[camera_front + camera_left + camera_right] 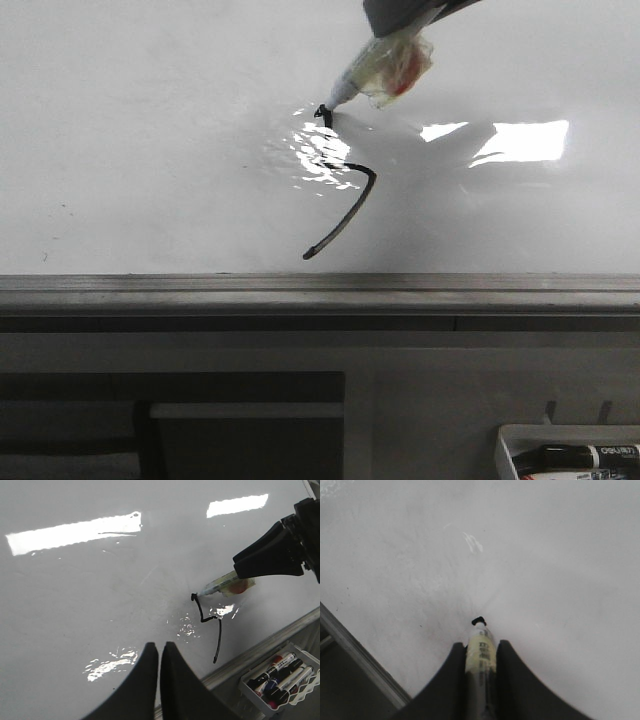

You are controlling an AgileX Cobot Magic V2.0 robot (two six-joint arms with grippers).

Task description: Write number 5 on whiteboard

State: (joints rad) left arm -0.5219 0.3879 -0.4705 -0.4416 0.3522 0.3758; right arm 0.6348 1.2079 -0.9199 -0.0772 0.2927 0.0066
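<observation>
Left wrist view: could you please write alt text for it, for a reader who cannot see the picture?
The right hand holds a marker with its tip on a glossy whiteboard, at the top end of a partly drawn black number 5. The left hand sits shut and empty in the foreground, and a tray of markers hangs below the board's ledge.

A grey metal ledge (320, 290) runs the full width of the front view, and everything else is placed from it. Above the ledge, bright rectangular patches of ceiling light (520, 140) glare off a glossy white surface, with softer broken glints to their left. Below the ledge sits a dark grey panel (230, 350) with a darker recess crossed by a pale horizontal bar (245, 410), and at the lower right a white wire tray (503, 447) holds several spare markers (580, 457).
</observation>
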